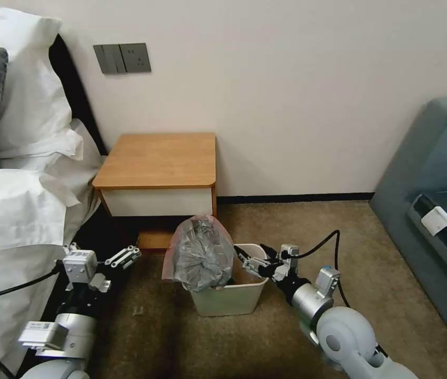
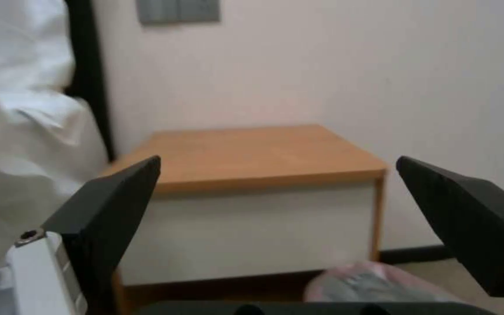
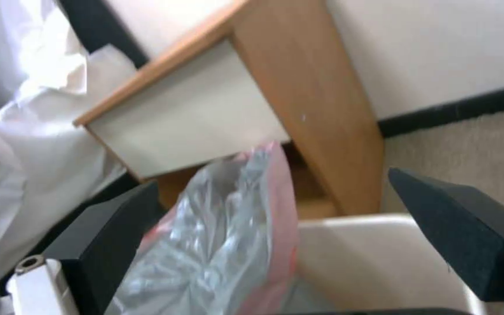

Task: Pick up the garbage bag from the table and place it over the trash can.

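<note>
Soft, even indoor light fills the room, bright on the wall [image 1: 297, 79] and bedding [image 1: 18, 210]. A dark shadow lies under the table [image 1: 158, 160]. Both wrist views are blurred; the bedding there is overexposed, and the carpet [image 1: 144, 326] darkens toward the head view's lower edge.

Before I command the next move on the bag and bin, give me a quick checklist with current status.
1. Bag off the table: ok, it stands bunched in the bin's left side.
2. Bag rim spread over the bin's rim: not ok, the right half of the bin is uncovered.
3. Right gripper free: ok, open above the bin's right side, beside the bag.
4. Left gripper free: ok, open, off to the bag's left, near the bed.
5. Bin upright: ok, on the carpet before the table.
6. Bag's opening facing up: cannot tell.
</note>
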Controlling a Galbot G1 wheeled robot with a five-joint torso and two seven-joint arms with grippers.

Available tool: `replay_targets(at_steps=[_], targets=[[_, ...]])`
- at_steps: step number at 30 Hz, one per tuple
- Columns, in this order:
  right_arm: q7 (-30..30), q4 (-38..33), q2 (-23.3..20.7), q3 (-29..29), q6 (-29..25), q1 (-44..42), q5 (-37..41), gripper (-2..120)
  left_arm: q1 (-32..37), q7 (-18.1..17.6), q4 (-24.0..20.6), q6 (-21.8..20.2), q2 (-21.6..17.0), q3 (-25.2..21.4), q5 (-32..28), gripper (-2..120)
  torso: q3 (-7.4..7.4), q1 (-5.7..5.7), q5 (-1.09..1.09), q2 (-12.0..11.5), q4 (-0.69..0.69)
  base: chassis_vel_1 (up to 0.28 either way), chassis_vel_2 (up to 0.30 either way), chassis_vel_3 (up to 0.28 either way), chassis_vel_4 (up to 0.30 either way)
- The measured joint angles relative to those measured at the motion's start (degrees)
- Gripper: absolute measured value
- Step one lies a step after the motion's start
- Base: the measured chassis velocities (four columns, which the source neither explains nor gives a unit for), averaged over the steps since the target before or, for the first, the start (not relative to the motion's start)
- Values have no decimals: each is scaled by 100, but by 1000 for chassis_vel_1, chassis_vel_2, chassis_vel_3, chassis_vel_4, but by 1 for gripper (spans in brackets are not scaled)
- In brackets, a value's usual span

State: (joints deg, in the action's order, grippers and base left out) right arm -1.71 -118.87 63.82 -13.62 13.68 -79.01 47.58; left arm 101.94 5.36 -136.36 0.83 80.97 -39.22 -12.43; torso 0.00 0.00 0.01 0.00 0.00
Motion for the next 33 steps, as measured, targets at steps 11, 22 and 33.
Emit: replay_targets(at_steps=[11, 22, 33], targets=[[-221, -337, 39, -377, -175, -388, -322, 100, -1013, -913, 780, -741, -498, 1813, -94, 100, 0, 0, -2, 0, -1, 0, 0, 0, 0], [-336, -356, 445, -407, -357, -637, -770, 100, -2151, -2726, 1449, -2416, -549, 2976, -497, 100, 1, 0, 0, -1, -1, 0, 0, 0, 0], [-421, -307, 606, -348, -357, -538, -809, 100, -2526, -3669, 1506, -3605, -613, 3117, -1372, 100, 0, 0, -1, -1, 0, 0, 0, 0, 0]])
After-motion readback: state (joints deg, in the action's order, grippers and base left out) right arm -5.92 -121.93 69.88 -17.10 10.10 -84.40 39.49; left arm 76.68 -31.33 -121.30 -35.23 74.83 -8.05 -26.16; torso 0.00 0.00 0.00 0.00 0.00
